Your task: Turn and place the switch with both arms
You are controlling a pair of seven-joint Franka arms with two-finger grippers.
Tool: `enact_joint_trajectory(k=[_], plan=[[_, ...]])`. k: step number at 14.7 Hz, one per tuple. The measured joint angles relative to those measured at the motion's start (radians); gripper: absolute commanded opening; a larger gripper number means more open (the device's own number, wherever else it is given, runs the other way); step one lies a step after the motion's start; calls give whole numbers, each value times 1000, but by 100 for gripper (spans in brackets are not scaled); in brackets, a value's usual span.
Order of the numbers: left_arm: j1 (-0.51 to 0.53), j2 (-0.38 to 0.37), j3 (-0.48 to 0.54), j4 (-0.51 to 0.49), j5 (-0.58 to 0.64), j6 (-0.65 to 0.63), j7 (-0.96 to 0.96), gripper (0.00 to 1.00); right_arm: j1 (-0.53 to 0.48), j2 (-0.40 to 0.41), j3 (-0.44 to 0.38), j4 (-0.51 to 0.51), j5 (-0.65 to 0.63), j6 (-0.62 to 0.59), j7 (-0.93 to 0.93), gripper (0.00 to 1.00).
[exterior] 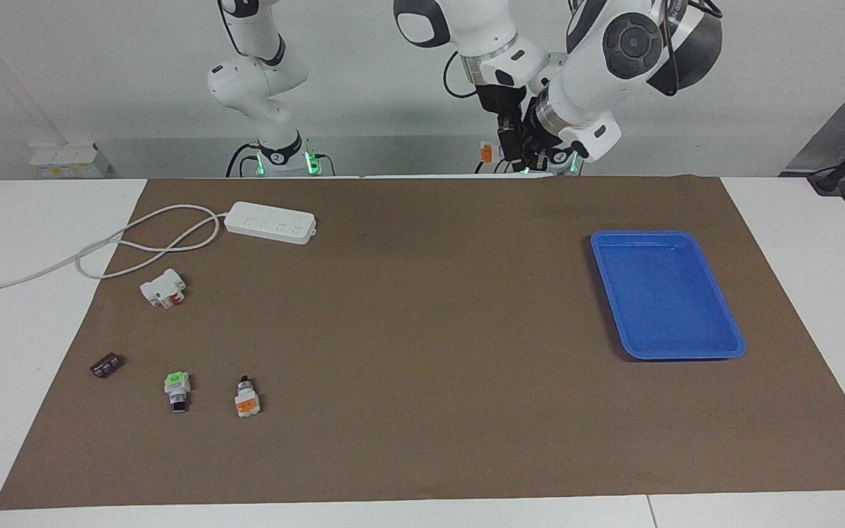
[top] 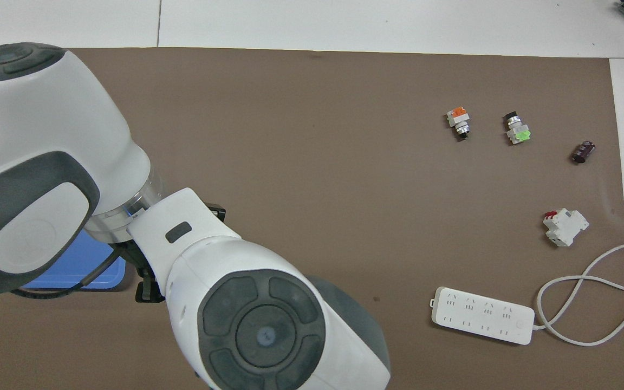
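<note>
Left gripper (exterior: pixel 535 150) shut, right gripper (exterior: pixel 510 143) wide, the left seemingly holding a small part, the right empty, both above the mat's (exterior: pixel 422 330) robot edge; risk is grabbing the green-capped lookalike (exterior: pixel 176 391) beside the switch (exterior: pixel 246 400).

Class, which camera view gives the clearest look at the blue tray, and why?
The facing view: the whole blue tray lies in plain sight on the brown mat, toward the left arm's end of the table. In the overhead view, the left arm covers most of it; only one corner shows.
</note>
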Motion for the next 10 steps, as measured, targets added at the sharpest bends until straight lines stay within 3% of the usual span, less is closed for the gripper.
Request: enact_joint_trajectory(k=[10], plan=[[73,3,23,-2,50,2,74,0,-36,2,-15,21,-3,16,0,100]])
